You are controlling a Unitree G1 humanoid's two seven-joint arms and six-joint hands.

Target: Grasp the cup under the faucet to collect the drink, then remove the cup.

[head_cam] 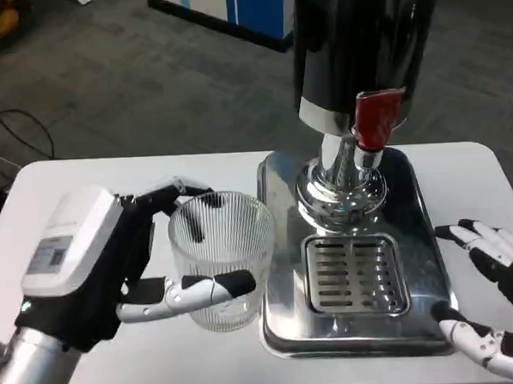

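left hand (114, 272) grips empty cup (221, 258) in the air, left of tray (285, 328) | right hand (494, 296) open, holds nothing, near right | cup not yet under faucet (375, 121); filling and removing remain

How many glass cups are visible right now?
1. The ribbed glass cup is in the air above the white table, left of the metal drip tray, held by the left hand. No others visible.
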